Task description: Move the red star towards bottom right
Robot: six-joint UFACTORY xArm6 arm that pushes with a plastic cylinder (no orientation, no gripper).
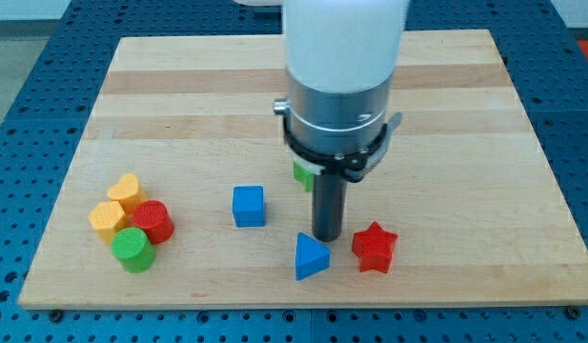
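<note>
My tip, a smooth dark rod holding nothing, rests on the pale wooden board between the ridged red star just right and the blue triangular block.

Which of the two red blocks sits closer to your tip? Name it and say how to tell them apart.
The red star, just to the view's right of my tip. The other, a red cylinder, sits far off at the view's left in a cluster with yellow and green blocks.

arm: upright, from view's top | my tip: on the board, lower centre
</note>
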